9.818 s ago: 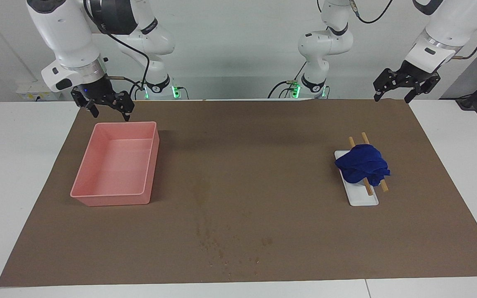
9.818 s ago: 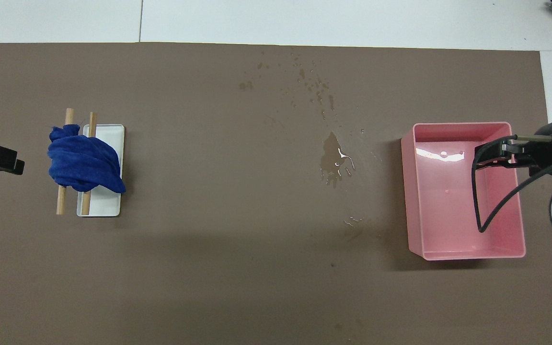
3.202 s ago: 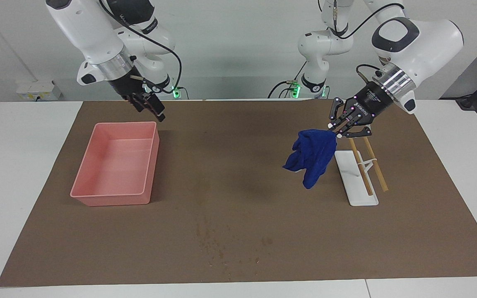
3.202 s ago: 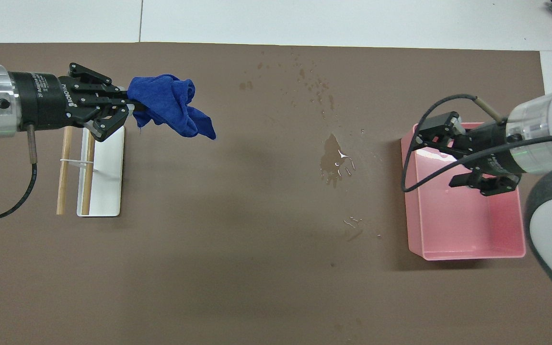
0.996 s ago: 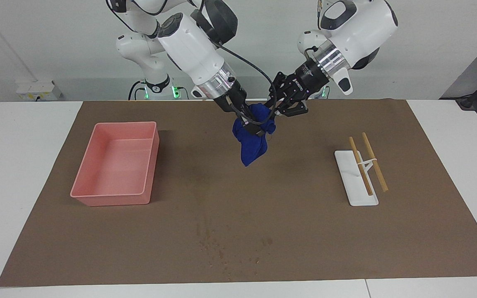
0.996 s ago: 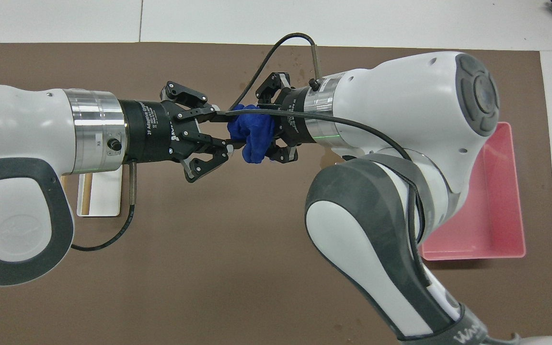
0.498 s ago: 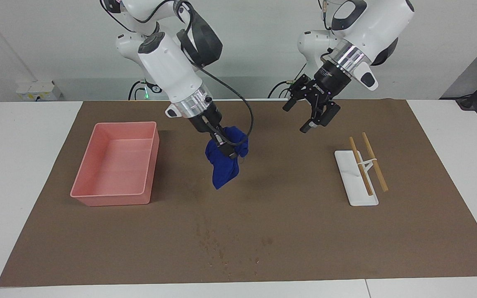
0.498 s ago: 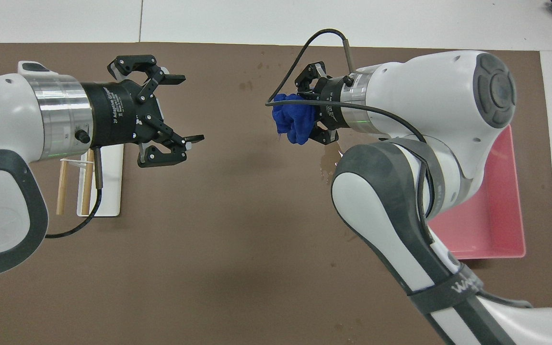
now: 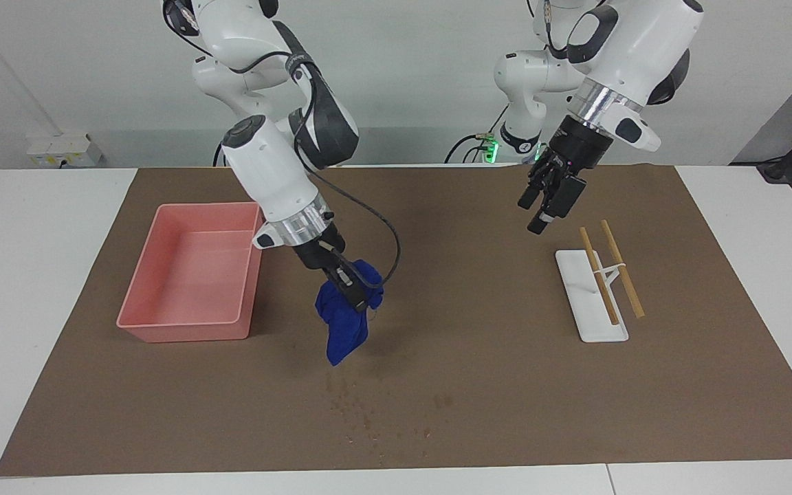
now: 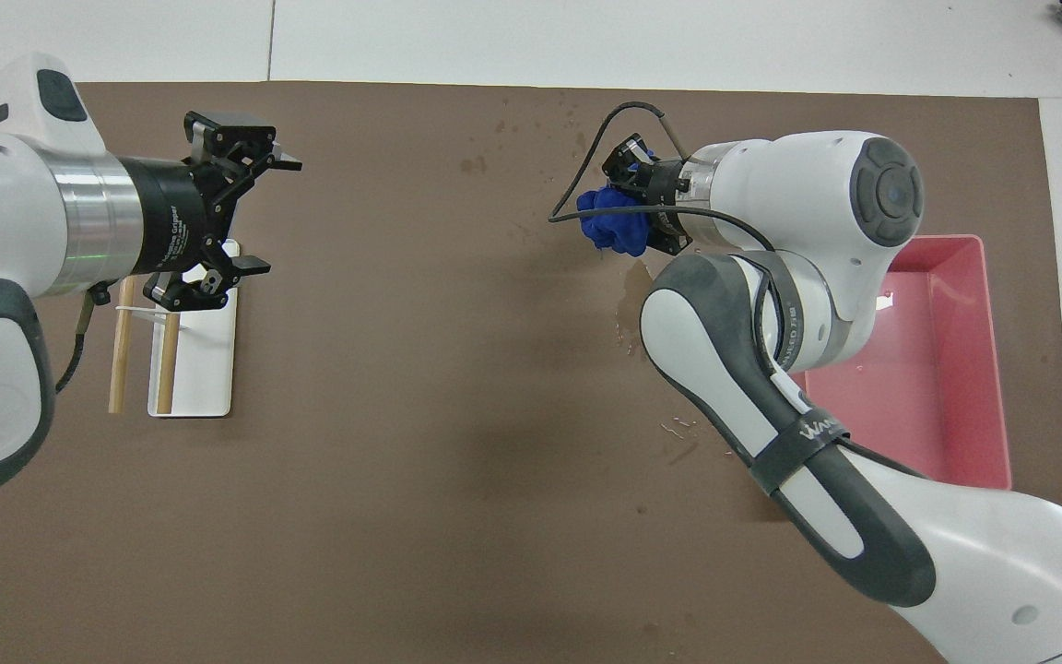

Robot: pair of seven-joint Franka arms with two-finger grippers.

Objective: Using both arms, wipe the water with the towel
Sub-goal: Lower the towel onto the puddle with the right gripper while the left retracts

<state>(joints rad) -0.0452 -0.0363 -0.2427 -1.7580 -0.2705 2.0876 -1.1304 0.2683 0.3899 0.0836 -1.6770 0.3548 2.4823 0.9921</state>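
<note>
The soft royal-blue towel point(image 9: 346, 311) is clamped in the right gripper point(image 9: 353, 292) and hangs over the brown mat point(image 9: 506, 357), its long axis vertical, tip pointing down toward the dark water specks point(image 9: 368, 405). Specks could be missed if only the narrow tip is dragged. The left gripper point(image 10: 245, 217), fingers apart, is held over the white rack point(image 9: 592, 302).

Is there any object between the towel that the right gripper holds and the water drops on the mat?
Nothing visible. The towel hangs from the right gripper over bare mat, and the water lies just farther from the robots.
</note>
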